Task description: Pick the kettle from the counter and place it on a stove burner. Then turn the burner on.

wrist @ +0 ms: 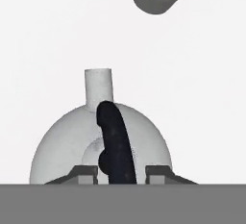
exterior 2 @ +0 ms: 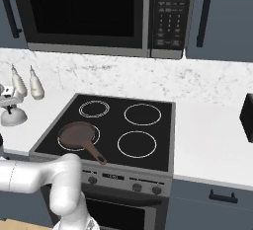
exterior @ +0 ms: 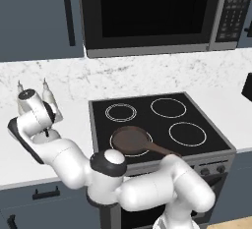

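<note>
Jaws (wrist: 118,174) pinch the kettle (wrist: 72,146) by its handle (wrist: 114,136); no legible writing.

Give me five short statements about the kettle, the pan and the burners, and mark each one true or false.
1. The kettle stands on the counter, left of the stove. True.
2. A brown pan lies on the front left burner. True.
3. The kettle already sits on a stove burner. False: it is off the black glass, on the white worktop.
4. In the hand view the gripper has one finger on each side of the kettle's black handle. True.
5. The two pale bottles stand on the counter right of the stove. False: they stand to its left, against the back wall behind the kettle.
</note>
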